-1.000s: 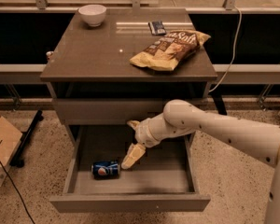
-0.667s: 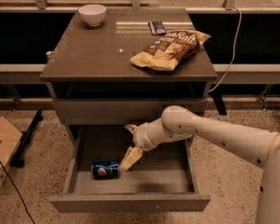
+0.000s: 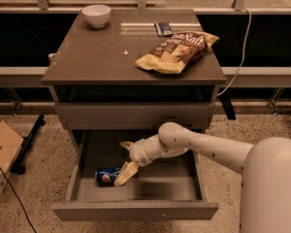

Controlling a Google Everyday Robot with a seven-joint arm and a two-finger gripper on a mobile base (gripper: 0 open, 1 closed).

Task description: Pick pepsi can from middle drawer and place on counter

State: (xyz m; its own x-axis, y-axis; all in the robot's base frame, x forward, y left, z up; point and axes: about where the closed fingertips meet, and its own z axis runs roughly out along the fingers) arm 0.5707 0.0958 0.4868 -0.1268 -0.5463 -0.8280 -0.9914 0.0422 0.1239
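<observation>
Moved since the earlier frame: the gripper (image 3: 126, 159) has come down and leftward inside the middle drawer (image 3: 136, 210), nearing the pepsi can (image 3: 105, 176). The arm (image 3: 203, 147) has dropped with it. The can has kept its place.

Item, nearest: robot body (image 3: 274, 188), pale and rounded, right of the gripper, cut off by the right and bottom edges.

Item: middle drawer, pulled out, its front panel nearer than the gripper. The floor just below the gripper is smeared. The rear part lies in shadow under the cabinet.

Item: pepsi can, on its side on the drawer floor, down-left of the gripper. Its right end is covered by the lower finger, so contact cannot be told apart from overlap.

Item: gripper, over the left-centre of the drawer, fingers spread wide, one tan tip high and one low, nothing held between them.

Item: cardboard box (image 3: 2, 149), on the floor far left of the gripper, cut off by the frame edge.

Item: closed drawer front (image 3: 131, 115), just above and behind the gripper.

Item: surface (image 3: 97, 52), above and beyond the gripper. On it:
- chip bag (image 3: 177, 50), up and right
- flat dark packet (image 3: 163, 28), farther back, label unreadable
- white bowl (image 3: 96, 14), far left corner

Item: cable (image 3: 240, 47), hanging at far right.
</observation>
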